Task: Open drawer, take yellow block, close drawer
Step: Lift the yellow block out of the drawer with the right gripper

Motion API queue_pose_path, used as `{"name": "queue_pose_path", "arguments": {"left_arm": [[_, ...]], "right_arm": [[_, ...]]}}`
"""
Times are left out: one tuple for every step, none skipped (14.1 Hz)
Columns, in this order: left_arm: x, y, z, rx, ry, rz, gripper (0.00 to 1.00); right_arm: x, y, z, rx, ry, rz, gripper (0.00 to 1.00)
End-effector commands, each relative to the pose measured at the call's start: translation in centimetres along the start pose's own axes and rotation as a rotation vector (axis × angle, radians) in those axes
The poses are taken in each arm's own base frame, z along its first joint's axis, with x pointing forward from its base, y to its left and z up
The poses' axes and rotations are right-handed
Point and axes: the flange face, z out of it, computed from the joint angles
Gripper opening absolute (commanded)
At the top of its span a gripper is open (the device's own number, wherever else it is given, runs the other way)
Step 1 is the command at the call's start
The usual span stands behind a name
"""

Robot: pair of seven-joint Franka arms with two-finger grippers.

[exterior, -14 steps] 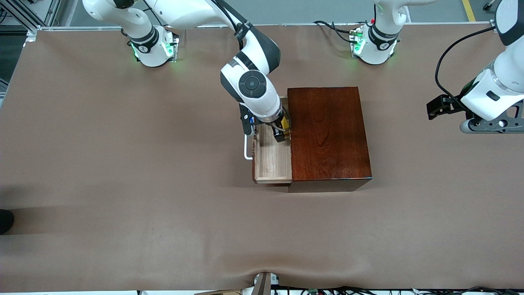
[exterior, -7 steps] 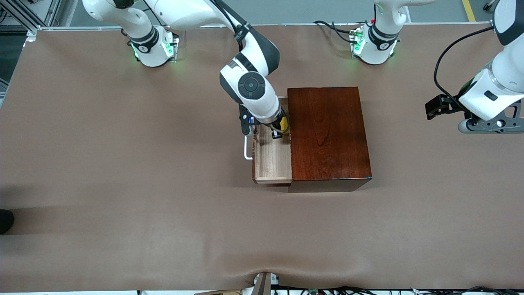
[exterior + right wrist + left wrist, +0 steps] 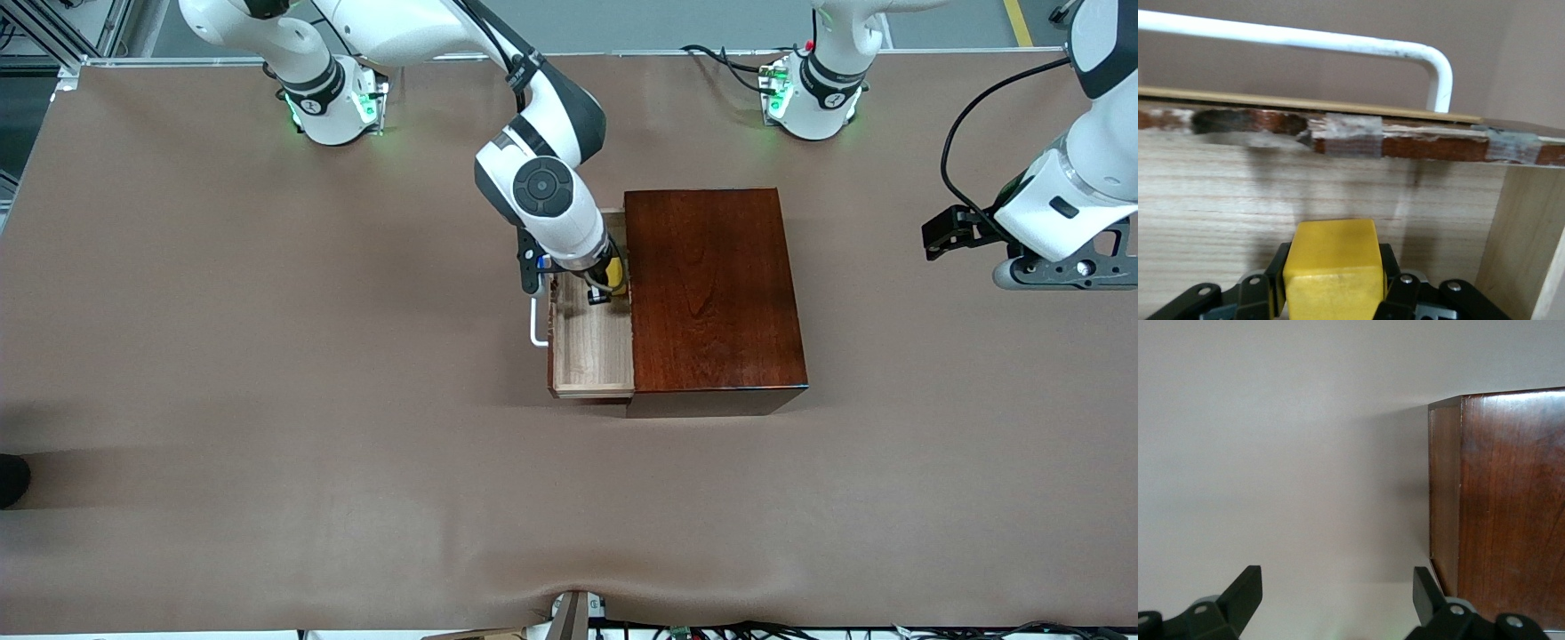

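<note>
Yellow block (image 3: 1331, 261) pinched by right gripper (image 3: 601, 286) in drawer (image 3: 591, 342); left gripper (image 3: 1338, 603) fingers wide.

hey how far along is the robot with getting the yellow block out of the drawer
Done: the drawer stands pulled out of the wooden box. In hand: the right gripper is down inside the drawer, shut on the yellow block. Left: lift the block out, then push the drawer shut by its white handle. The left gripper waits, open, above the table at the left arm's end.
</note>
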Motion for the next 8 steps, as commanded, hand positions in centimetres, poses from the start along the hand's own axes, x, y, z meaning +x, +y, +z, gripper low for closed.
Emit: {"name": "queue_pose_path", "arguments": {"left_arm": [[0.6,-0.1,0.2,-0.022,0.013,0.015,1.0],[0.6,0.0,0.1,-0.021,0.015,0.018,1.0],[0.6,0.0,0.2,-0.018,0.013,0.018,1.0],[0.6,-0.1,0.1,-0.021,0.016,0.017,1.0],[0.7,-0.1,-0.2,-0.024,0.022,0.016,1.0],[0.7,0.0,-0.4,-0.028,0.026,0.018,1.0],[0.7,0.0,-0.4,-0.031,0.028,0.016,1.0],[0.8,0.0,-0.3,-0.032,0.026,0.016,1.0]], "right_arm": [[-0.2,-0.4,-1.8,0.02,-0.003,0.009,0.0],[0.1,-0.6,-2.4,0.023,-0.001,0.012,0.0],[0.3,-0.7,-3.0,0.026,0.012,0.005,0.0],[0.5,-0.7,-3.3,0.024,0.03,-0.001,0.0],[0.4,-0.7,-3.8,0.025,0.04,-0.01,0.0],[0.3,-0.6,-4.1,0.022,0.05,-0.016,0.0],[0.2,-0.6,-4.4,0.022,0.058,-0.021,0.0],[0.3,-0.8,-4.7,0.021,0.059,-0.021,0.0]]}}
